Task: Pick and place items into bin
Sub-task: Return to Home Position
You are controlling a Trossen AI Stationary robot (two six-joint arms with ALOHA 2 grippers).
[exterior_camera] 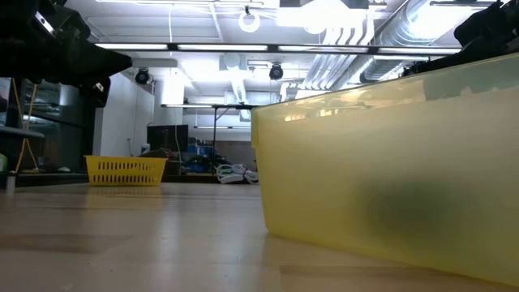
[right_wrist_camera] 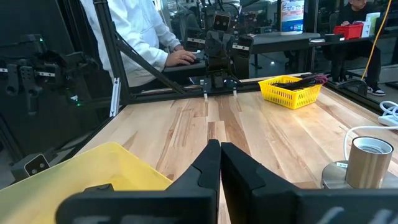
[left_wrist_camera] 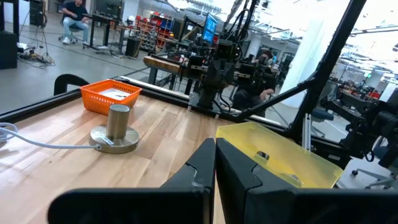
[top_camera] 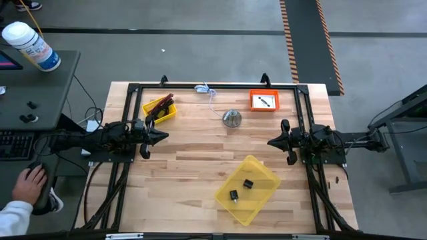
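Note:
A pale yellow bin (top_camera: pixel 247 189) lies near the table's near edge and holds two tiny black cubes (top_camera: pixel 247 183) (top_camera: pixel 234 195). A small yellow basket (top_camera: pixel 160 109) at the far left holds a maroon stick (top_camera: pixel 164 101) and something black. An orange tray (top_camera: pixel 264 101) at the far right holds a white card with dark marks (top_camera: pixel 265 101). My left gripper (top_camera: pixel 160 137) (left_wrist_camera: pixel 215 149) hovers shut just on the near side of the basket. My right gripper (top_camera: pixel 270 141) (right_wrist_camera: pixel 219 149) hovers shut above the table's right half, beyond the bin's far edge.
A silver metal cylinder on a flat round base stands between the basket and the tray, and a thin white-blue cord (top_camera: pixel 207 90) lies by the far edge. A black frame rims the table. A person's hand (top_camera: pixel 30 183) rests on a desk to the left of the table.

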